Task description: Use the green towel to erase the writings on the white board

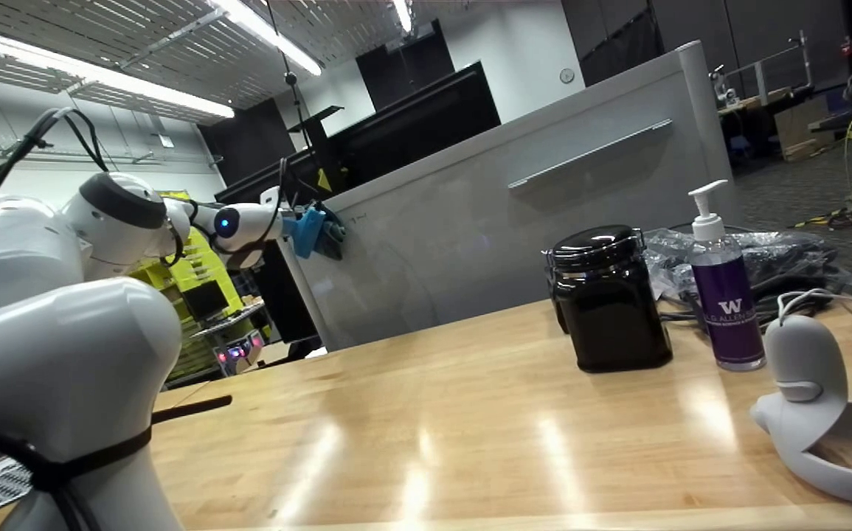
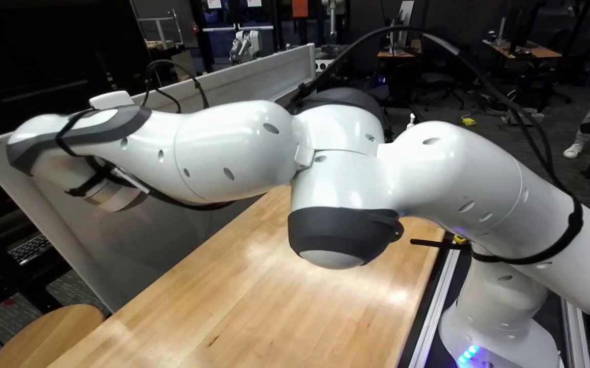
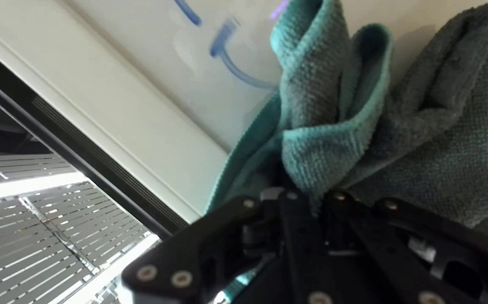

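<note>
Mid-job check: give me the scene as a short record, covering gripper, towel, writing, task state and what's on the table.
Gripper: shut on the towel, jaws pinching its folds
Towel: bunched, near the top edge of the board; firmness of contact unclear
Writing: blue strokes and a purple mark visible beside the towel; anything beneath is hidden
Task state: unfinished
Table: black jar, pump bottle, grey controller
</note>
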`<action>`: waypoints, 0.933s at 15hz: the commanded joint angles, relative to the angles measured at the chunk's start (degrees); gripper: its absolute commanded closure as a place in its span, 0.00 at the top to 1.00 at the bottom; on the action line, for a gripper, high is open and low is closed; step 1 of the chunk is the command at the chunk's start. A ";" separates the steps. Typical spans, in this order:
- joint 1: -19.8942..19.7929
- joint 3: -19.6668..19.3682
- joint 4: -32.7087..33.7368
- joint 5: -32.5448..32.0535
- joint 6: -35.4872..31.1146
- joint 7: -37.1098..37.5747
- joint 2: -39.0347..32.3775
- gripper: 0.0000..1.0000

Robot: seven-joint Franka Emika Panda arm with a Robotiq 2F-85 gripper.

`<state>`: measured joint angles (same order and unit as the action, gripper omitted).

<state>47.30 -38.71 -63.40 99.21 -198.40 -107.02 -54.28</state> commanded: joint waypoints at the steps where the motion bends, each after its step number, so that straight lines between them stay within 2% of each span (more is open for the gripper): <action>1: -2.89 -3.57 -4.25 -0.14 1.46 -0.54 2.09 0.02; 8: -7.16 -8.84 -11.97 0.06 6.66 -0.68 1.85 0.02; 14: -6.37 -9.09 -13.75 1.09 8.67 -0.88 1.05 0.02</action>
<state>40.18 -47.39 -76.45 99.18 -192.17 -107.08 -53.43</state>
